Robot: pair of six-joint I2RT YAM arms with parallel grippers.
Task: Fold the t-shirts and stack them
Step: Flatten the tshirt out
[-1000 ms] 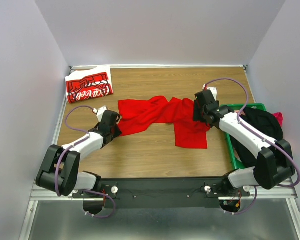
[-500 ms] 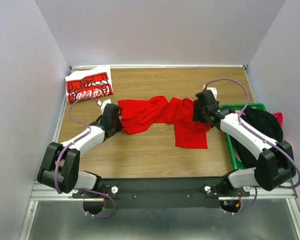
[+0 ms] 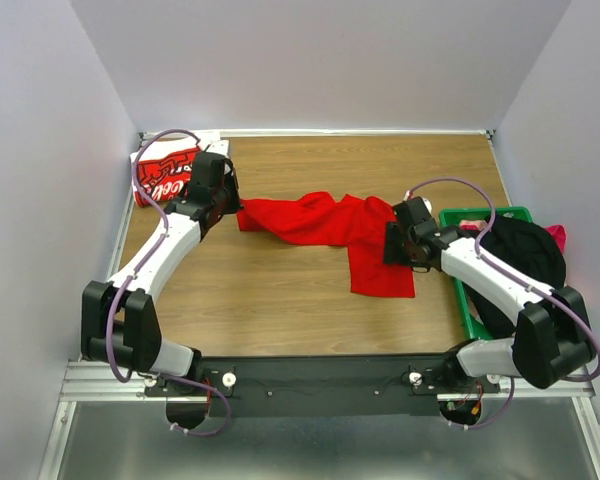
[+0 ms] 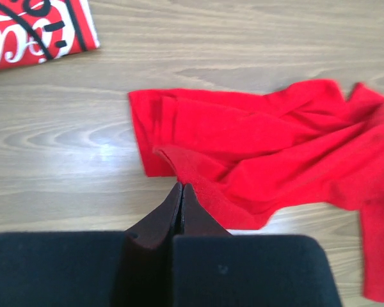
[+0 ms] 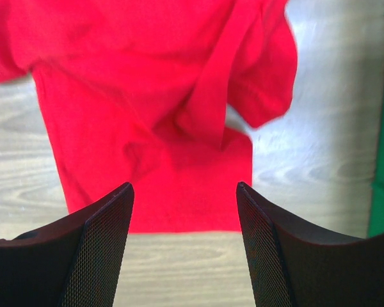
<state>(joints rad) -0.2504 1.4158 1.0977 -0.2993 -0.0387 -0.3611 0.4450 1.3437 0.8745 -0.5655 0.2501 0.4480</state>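
Plain bright red cloth t-shirt (image 3: 310, 218) lies left–right; left gripper (image 4: 180, 192) clamped on its left edge, right gripper (image 5: 184, 187) spread wide, empty, above right end.

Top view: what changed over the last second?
The left gripper, shut and apparently pinching the hem, swung away toward the far-left corner. It dragged the left end of the plain red t-shirt along and lifted its near corner. The right gripper, open over the shirt's right side, drew slightly nearer the bases. The folded lettered t-shirt and the green crate stayed put.
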